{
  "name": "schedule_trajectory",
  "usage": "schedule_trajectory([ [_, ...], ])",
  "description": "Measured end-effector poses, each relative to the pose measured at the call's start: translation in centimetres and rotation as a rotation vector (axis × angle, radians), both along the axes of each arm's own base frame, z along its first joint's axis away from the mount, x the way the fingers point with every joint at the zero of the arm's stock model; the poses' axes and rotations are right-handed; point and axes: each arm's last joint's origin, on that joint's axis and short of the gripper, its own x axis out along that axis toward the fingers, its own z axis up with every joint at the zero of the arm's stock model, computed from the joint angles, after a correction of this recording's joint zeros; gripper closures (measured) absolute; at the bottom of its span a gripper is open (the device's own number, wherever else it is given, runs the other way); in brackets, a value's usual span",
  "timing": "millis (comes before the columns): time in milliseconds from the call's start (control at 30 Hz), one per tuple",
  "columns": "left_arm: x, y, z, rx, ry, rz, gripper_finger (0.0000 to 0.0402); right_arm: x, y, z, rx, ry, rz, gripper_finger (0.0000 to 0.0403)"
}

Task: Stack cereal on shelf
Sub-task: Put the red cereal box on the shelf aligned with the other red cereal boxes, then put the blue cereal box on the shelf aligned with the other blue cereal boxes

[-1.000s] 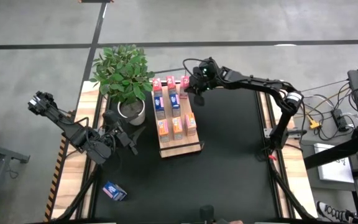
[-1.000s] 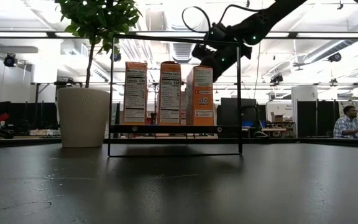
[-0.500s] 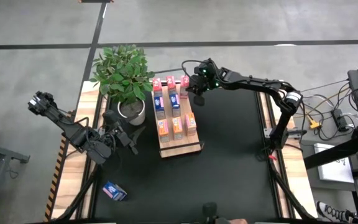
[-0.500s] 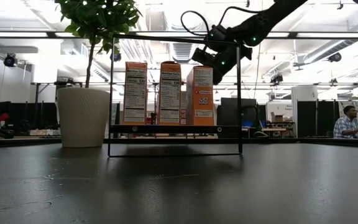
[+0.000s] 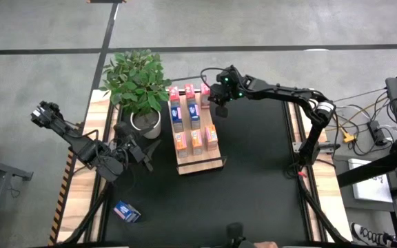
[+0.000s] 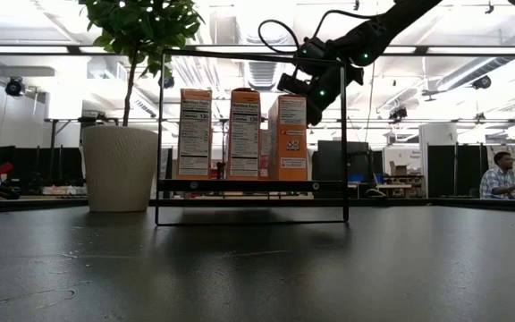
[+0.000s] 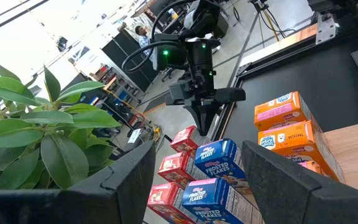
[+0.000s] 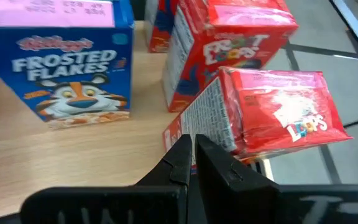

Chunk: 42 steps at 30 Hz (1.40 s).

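Observation:
The light-wood shelf (image 5: 200,160) lies on the black table and carries several cereal boxes: red at its far end, blue in the middle, orange (image 5: 196,140) near. My right gripper (image 5: 214,101) is shut, pointing down beside the far-right red box (image 8: 272,112), which looks tilted next to a second red box (image 8: 229,43). A loose blue box (image 5: 126,211) lies on the table near the front left. My left gripper (image 5: 142,153) is open and empty, left of the shelf. My right gripper's shut fingertips (image 8: 184,144) stand at the lower corner (image 8: 174,133) of the far-right red box's printed side, coming from above. I cannot tell whether they touch it. The box rests on the shelf board.
A potted plant (image 5: 138,83) in a white pot (image 5: 146,124) stands close to the shelf's left side. The shelf's black wire frame (image 6: 250,55) rises over the boxes. A person (image 6: 499,174) sits far behind the table. Bare black tabletop lies right of the shelf (image 5: 253,158).
My right gripper has shifted a little toward the table's right edge, staying beside the far-right red box at the shelf's far end. The boxes on the shelf stay where they were.

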Motion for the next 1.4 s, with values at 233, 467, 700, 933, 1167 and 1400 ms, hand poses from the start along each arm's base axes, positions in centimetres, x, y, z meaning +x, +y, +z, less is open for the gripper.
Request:
schedule_trajectory([
  [233,0.0,0.0,0.0,0.0,0.0,0.0,0.0179,0.0,-0.1,0.0,-0.015,0.013,-0.022,0.039],
  [467,0.0,0.0,0.0,0.0,0.0,0.0,0.0179,-0.1,0.0,-0.2,-0.003,0.028,-0.02,0.039],
  [700,-0.1,0.1,0.1,-0.003,-0.003,0.0,0.0179,0.1,0.7,-0.3,0.012,0.05,-0.002,0.039],
  [933,-0.1,0.1,0.1,-0.004,-0.004,-0.002,0.0179,0.1,1.2,-0.2,0.041,0.059,-0.009,0.039],
  [1167,-0.1,0.1,0.1,-0.004,-0.003,-0.004,0.0179,-1.0,2.4,0.9,0.096,0.105,-0.01,0.039],
  [1400,-0.1,0.0,0.1,-0.004,-0.003,-0.004,0.0179,-2.6,3.5,2.4,0.109,0.121,-0.012,0.039],
])
